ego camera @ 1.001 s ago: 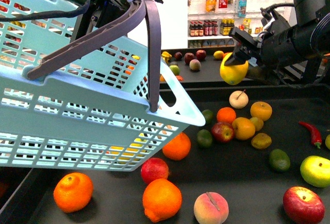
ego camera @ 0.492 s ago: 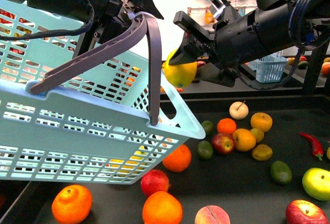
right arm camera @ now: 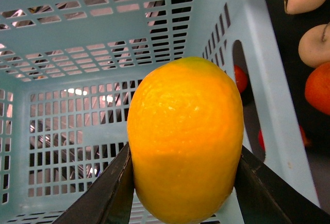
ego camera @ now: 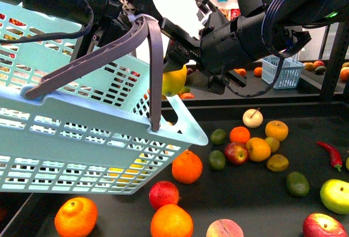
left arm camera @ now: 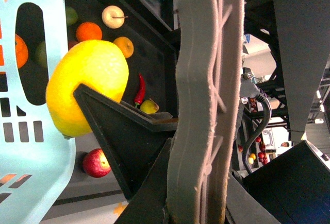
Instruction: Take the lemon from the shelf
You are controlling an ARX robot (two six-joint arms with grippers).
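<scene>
Found, nearest, the black tray of the shelf [ego camera: 262, 204] strewn with loose fruit: an orange [ego camera: 76, 217] at the front corner, a peach [ego camera: 223, 229] beside further oranges and apples, limes and a red chilli deeper in. Noted, just above that, a pale blue basket [ego camera: 82, 139] hanging tilted over the tray's left side, hung by its grey handle [ego camera: 109, 46], with the left gripper [ego camera: 136, 14] closed around that handle at the top. Spotted the lemon [ego camera: 174, 80] next, clear of the tray and up in the air at the basket's rim beside the handle, pinched across its middle between the two black fingers of the right gripper [ego camera: 175, 68]. Confirmed from the right wrist view: fingers pressed on both flanks of the fruit, the open basket interior directly behind it. Saw, farthest back, a small blue basket [ego camera: 281, 71] and more fruit on a rear ledge. Judged the pick itself done, with the lemon lifted off the shelf and firmly held. Judged what remained to be the release into the basket, not yet made.
</scene>
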